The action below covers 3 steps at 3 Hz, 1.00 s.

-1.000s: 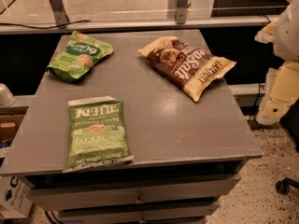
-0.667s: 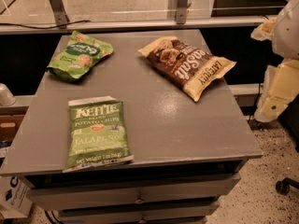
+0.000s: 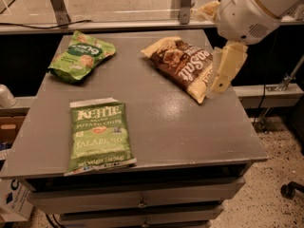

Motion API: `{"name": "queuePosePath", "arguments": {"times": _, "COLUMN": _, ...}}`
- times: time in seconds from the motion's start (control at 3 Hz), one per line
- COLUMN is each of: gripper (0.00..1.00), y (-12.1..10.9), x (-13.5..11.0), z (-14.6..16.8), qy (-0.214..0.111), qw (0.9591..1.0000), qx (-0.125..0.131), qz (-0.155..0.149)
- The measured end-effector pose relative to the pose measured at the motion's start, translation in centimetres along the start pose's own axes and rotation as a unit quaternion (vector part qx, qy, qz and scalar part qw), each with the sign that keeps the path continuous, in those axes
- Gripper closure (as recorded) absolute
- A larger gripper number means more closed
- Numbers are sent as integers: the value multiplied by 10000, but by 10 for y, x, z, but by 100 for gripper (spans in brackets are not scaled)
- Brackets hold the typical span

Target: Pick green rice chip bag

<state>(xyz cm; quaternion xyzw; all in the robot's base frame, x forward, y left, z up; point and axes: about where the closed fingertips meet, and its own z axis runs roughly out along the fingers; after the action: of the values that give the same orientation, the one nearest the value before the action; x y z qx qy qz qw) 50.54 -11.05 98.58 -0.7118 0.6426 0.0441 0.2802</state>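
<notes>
Swung in from the right: tool (image 3: 227,69) now just right of brown bag (image 3: 183,63), over counter (image 3: 166,127) edge. Rice bag (image 3: 80,55) sits well left of brown bag. Grip state: open.

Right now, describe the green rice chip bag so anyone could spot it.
On the grey table, far left corner, away from the gripper at the right edge, lies the green rice chip bag. It is puffy, light green, unlike the flat Kettle bag.

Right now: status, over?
Gripper at table's right edge, above brown bag. Rice chip bag far left, untouched. Brown bag lies between them.
</notes>
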Motion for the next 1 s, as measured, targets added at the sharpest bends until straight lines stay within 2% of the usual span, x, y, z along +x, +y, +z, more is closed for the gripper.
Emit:
{"name": "queuePosePath", "arguments": {"times": 0.33, "gripper": 0, "y": -17, "x": -44, "z": 36, "qy": -580, "qw": 9965, "qx": -32, "qz": -597}}
{"name": "queuePosePath", "arguments": {"times": 0.67, "gripper": 0, "y": -20, "x": -92, "z": 84, "qy": -954, "qw": 9908, "qx": -78, "qz": -961}}
{"name": "queuePosePath", "arguments": {"times": 1.0, "gripper": 0, "y": -20, "x": -92, "z": 84, "qy": -954, "qw": 9908, "qx": -78, "qz": -962}}
